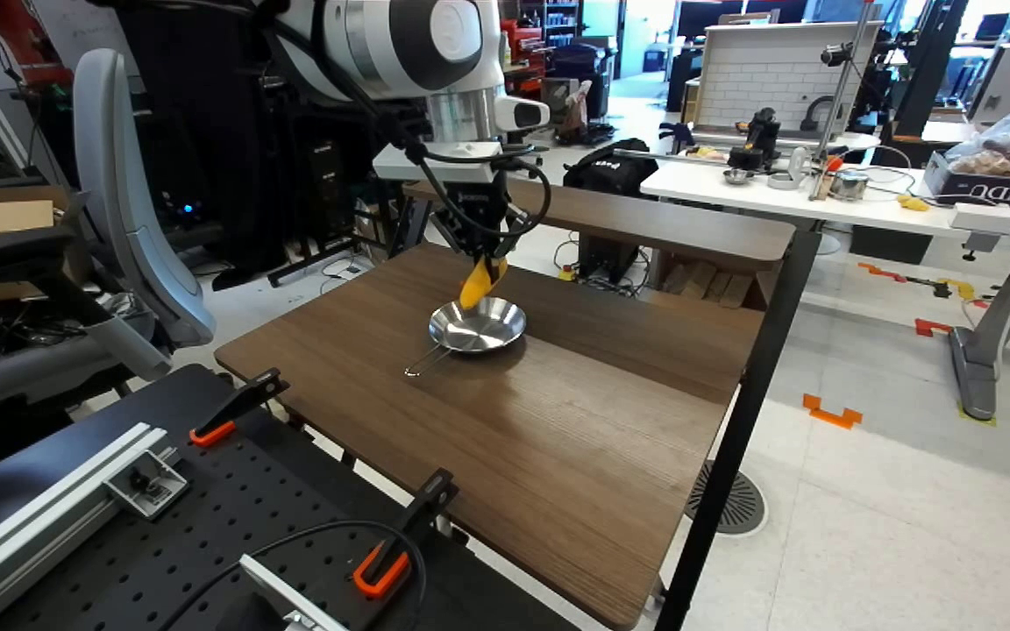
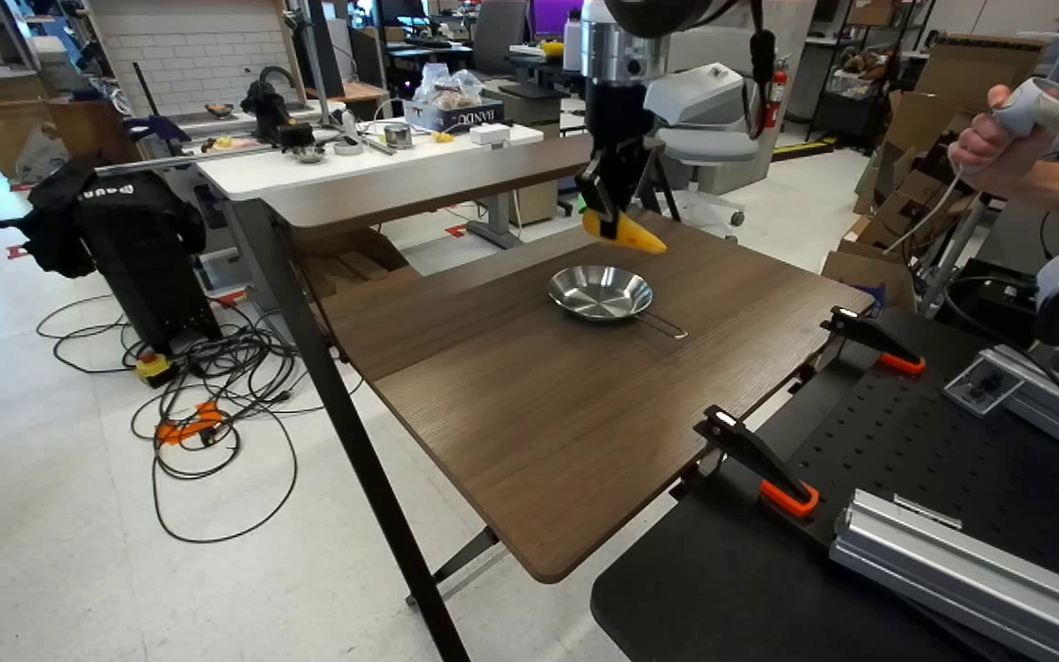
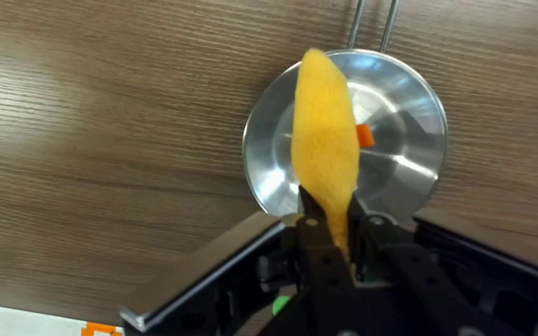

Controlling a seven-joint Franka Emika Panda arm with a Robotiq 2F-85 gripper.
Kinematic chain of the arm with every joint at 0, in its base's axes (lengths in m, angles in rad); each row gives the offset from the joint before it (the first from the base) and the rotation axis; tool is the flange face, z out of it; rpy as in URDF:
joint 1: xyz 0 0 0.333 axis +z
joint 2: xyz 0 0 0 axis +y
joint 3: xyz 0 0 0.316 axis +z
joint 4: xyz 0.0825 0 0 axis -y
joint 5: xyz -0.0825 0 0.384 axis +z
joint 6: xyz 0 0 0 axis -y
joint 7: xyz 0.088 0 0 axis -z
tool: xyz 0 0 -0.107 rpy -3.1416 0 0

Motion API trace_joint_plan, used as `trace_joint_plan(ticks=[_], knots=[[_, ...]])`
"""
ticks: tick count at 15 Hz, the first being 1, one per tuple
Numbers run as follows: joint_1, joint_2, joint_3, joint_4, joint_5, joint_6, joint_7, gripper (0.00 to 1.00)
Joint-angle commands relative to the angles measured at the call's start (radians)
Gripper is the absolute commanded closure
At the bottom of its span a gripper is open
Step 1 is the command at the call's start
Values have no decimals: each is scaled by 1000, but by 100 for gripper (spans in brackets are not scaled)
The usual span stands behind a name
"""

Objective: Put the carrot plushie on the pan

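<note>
The carrot plushie (image 1: 481, 282) looks yellow-orange; it also shows in an exterior view (image 2: 635, 235) and the wrist view (image 3: 325, 126). My gripper (image 3: 332, 205) is shut on it near its leafy end and holds it in the air, tapered tip outward. A bit of green (image 3: 279, 305) shows by the fingers. The gripper shows in both exterior views (image 1: 492, 260) (image 2: 610, 219). The shiny silver pan (image 1: 483, 339), with a thin wire handle, stands on the table below the plushie (image 2: 598, 296). In the wrist view the plushie covers part of the pan (image 3: 399, 179).
The brown table (image 1: 575, 438) bears the pan. A raised brown shelf (image 1: 663, 215) runs along its back edge. Black clamps with orange pads (image 2: 759, 460) grip the near edge beside a black perforated board (image 1: 277, 499). A person's hand (image 2: 998, 138) holds a white controller.
</note>
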Motion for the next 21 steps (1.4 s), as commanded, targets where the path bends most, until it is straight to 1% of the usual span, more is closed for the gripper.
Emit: trace_joint_plan(ticks=[1,2,3,4,11,12,14,21], knots=[[9,15,4,0,-19,11,21,97],[10,18,4,0,-19,11,21,97],[10,21,4,1,-18,8,23,63],[9,23,4,1,-16,7,22,62],[10,25,3,-5,-17,8,23,12],[10,20,3,-8,-17,7,22,4],[10,5,2,-18,-18,6,23,0],[9,-81,-3,-75,-25,7,26,0]])
